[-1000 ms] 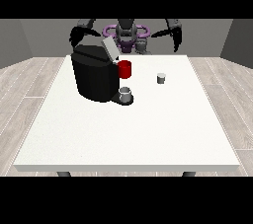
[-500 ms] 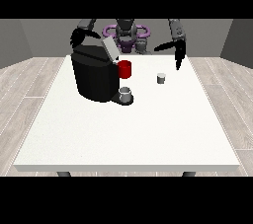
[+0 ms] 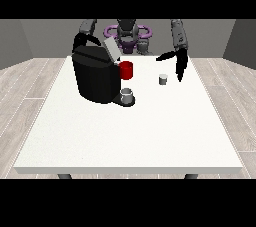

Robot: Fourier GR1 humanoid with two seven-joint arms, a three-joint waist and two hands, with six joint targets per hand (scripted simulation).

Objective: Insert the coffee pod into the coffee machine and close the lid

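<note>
A: Hanging over the desk [image 3: 125, 136] near its far right edge, the hand at the view's right [image 3: 179, 66] points its fingers straight down, released, just beside the coffee pod [image 3: 163, 79].

B: Coffee machine [image 3: 96, 73]?

A: Far left part of the desk, lid [image 3: 111, 50] tilted up. Other hand [image 3: 81, 41] behind it; cannot tell its fingers.

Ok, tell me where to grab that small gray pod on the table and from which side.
Take the pod by its round side wall, probably from above. It stands upright and alone on the table, and the hand at the view's right hangs just beside it, fingers pointing down.
</note>
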